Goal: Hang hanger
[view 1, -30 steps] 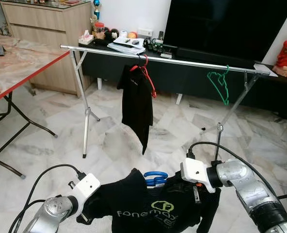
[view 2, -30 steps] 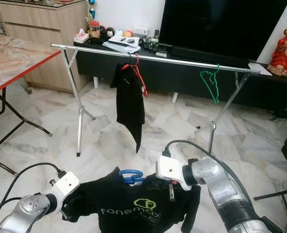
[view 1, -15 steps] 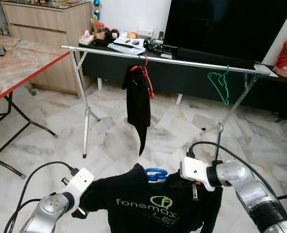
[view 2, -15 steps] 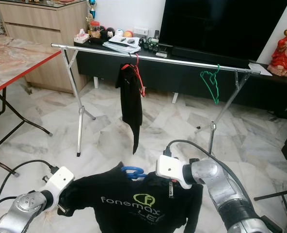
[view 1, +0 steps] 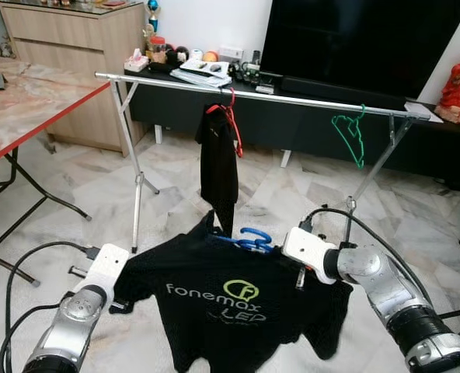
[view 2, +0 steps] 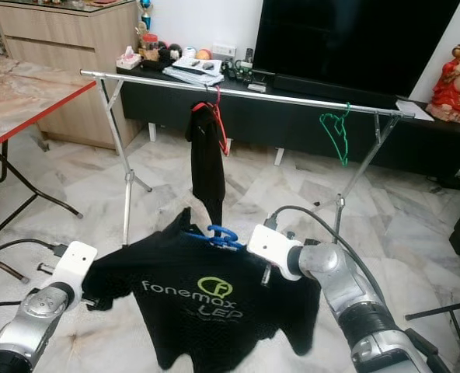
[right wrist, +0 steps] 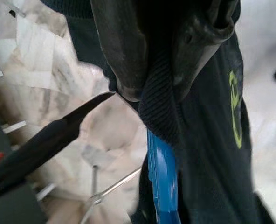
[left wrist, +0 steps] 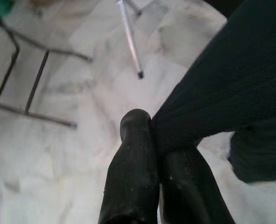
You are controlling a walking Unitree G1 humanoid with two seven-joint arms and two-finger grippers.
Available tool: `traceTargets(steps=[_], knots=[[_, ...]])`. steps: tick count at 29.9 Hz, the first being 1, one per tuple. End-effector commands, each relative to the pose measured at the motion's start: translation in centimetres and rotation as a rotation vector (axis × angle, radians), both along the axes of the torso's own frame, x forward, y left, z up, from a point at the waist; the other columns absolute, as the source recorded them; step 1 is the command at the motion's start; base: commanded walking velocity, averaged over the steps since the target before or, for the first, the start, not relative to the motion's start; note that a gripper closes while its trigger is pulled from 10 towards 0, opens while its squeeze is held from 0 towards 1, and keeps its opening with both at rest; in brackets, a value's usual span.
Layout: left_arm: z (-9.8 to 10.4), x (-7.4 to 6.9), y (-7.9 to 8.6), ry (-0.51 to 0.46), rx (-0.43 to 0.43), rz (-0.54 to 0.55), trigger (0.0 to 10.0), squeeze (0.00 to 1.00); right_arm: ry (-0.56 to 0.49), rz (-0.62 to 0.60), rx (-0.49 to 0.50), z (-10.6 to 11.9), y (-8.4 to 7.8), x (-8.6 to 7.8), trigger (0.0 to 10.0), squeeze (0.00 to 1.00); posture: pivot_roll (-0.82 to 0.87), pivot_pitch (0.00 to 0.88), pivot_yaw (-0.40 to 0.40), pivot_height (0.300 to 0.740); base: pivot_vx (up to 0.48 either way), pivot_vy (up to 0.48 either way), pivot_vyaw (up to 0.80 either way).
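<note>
The shirt (view 1: pixel 214 303) I hold is black, printed with white "fonemax" lettering and a lime-green logo, on a bright blue hanger (view 1: pixel 249 239). My arms are silver with white wrist housings, the left gripper (left wrist: pixel 149 135) and right gripper (right wrist: pixel 152 88) black. On the silver rail (view 1: pixel 292 99) hang a red hanger (view 1: pixel 234 128) with a black garment (view 1: pixel 217 171), and a green hanger (view 1: pixel 353 136). The floor (view 1: pixel 175 202) is grey-veined white marble. The far-left worktop (view 1: pixel 28 97) is pink-veined marble, edged red.

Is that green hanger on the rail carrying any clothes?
No, the green hanger hangs bare on the rail, while the red hanger holds a black garment.
</note>
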State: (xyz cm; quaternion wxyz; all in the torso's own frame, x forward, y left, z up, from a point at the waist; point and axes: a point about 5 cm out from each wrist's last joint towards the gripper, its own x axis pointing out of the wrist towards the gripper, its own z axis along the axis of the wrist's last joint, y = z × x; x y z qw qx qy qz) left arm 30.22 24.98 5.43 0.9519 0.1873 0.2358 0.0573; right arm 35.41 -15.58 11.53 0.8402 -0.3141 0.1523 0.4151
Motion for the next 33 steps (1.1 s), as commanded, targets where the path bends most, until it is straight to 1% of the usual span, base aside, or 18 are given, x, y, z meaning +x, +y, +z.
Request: traceTargets(steps=[1, 3, 5, 6, 7, 9, 10, 11, 14, 18, 24, 26, 27, 28, 29, 31, 32, 33], knots=[[-1.0, -1.7, 3.3, 0.064, 0.018, 0.200, 0.0, 0.00, -0.069, -0.240, 0.051, 2.1, -3.9, 1.3, 10.0, 0.00, 0.12, 0.000, -0.097, 0.740, 0.000, 0.000, 0.00], [-1.3, -1.9, 3.3, 0.065, 0.012, 0.231, 0.0, 0.00, -0.083, -0.297, 0.070, 2.4, -4.3, 1.6, 10.0, 0.00, 0.12, 0.000, -0.096, 0.740, 0.000, 0.000, 0.00], [-1.4, -1.9, 3.3, 0.053, 0.005, 0.264, 0.0, 0.00, -0.087, -0.347, 0.062, 2.4, -4.7, 1.8, 10.0, 0.00, 0.12, 0.000, -0.096, 0.740, 0.000, 0.000, 0.00], [-1.4, -1.9, 3.3, 0.053, 0.005, 0.264, 0.0, 0.00, -0.087, -0.347, 0.062, 2.4, -4.7, 1.8, 10.0, 0.00, 0.12, 0.000, -0.096, 0.740, 0.000, 0.000, 0.00], [-1.5, -1.9, 3.0, 0.054, 0.002, 0.251, 0.0, 0.00, -0.084, -0.352, 0.040, 2.3, -4.9, 1.8, 10.0, 0.00, 0.12, 0.000, -0.098, 0.740, 0.000, 0.000, 0.00], [-1.8, -1.8, 1.9, 0.083, -0.031, 0.184, 0.0, 0.00, -0.100, -0.356, 0.042, 2.4, -4.9, 1.9, 10.0, 0.00, 0.12, 0.000, -0.098, 0.740, 0.000, 0.000, 0.00], [-1.8, -1.8, 1.9, 0.083, -0.031, 0.184, 0.0, 0.00, -0.100, -0.356, 0.042, 2.4, -4.9, 1.9, 10.0, 0.00, 0.12, 0.000, -0.098, 0.740, 0.000, 0.000, 0.00], [-2.0, -1.8, 1.3, 0.096, -0.053, 0.152, 0.0, 0.00, -0.114, -0.371, 0.053, 2.5, -4.9, 2.0, 10.0, 0.00, 0.13, 0.000, -0.098, 0.740, 0.000, 0.000, 0.00], [-1.7, -1.4, -0.3, 0.096, -0.076, 0.066, 0.0, 0.00, -0.120, -0.403, 0.125, 2.9, -4.4, 2.3, 10.0, 0.00, 0.15, 0.000, -0.095, 0.740, 0.000, 0.000, 0.00], [-1.2, -0.9, -1.4, 0.088, -0.081, -0.020, 0.0, 0.00, -0.127, -0.408, 0.151, 2.8, -3.5, 2.4, 10.0, 0.00, 0.15, 0.000, -0.093, 0.740, 0.000, 0.000, 0.00], [-1.1, -0.7, -2.2, 0.091, -0.102, -0.066, 0.0, 0.00, -0.117, -0.414, 0.187, 2.0, -2.6, 2.2, 10.0, 0.00, 0.16, 0.000, -0.090, 0.740, 0.000, 0.000, 0.00], [-1.0, -0.8, -2.6, 0.099, -0.105, -0.096, 0.0, 0.00, -0.109, -0.423, 0.216, 1.8, -2.4, 2.1, 10.0, 0.00, 0.16, 0.000, -0.089, 0.740, 0.000, 0.000, 0.00], [-1.0, -0.8, -3.0, 0.099, -0.109, -0.124, 0.0, 0.00, -0.109, -0.427, 0.225, 1.8, -2.3, 2.1, 10.0, 0.00, 0.16, 0.000, -0.089, 0.740, 0.000, 0.000, 0.00], [-0.9, -0.8, -3.8, 0.106, -0.121, -0.191, 0.0, 0.00, -0.104, -0.423, 0.236, 1.7, -2.0, 2.0, 10.0, 0.00, 0.16, 0.000, -0.088, 0.740, 0.000, 0.000, 0.00], [-0.9, -0.8, -3.8, 0.106, -0.121, -0.191, 0.0, 0.00, -0.104, -0.423, 0.236, 1.7, -2.0, 2.0, 10.0, 0.00, 0.16, 0.000, -0.088, 0.740, 0.000, 0.000, 0.00], [-0.7, -0.9, -4.9, 0.111, -0.141, -0.272, 0.0, 0.00, -0.103, -0.416, 0.238, 1.7, -1.8, 2.0, 10.0, 0.00, 0.16, 0.000, -0.090, 0.740, 0.000, 0.000, 0.00], [-0.7, -0.9, -4.9, 0.111, -0.141, -0.272, 0.0, 0.00, -0.103, -0.416, 0.238, 1.7, -1.8, 2.0, 10.0, 0.00, 0.16, 0.000, -0.090, 0.740, 0.000, 0.000, 0.00], [-0.4, -1.0, -6.3, 0.114, -0.163, -0.368, 0.0, 0.00, -0.102, -0.414, 0.238, 1.6, -1.7, 2.0, 10.0, 0.00, 0.17, 0.000, -0.092, 0.740, 0.000, 0.000, 0.00]])
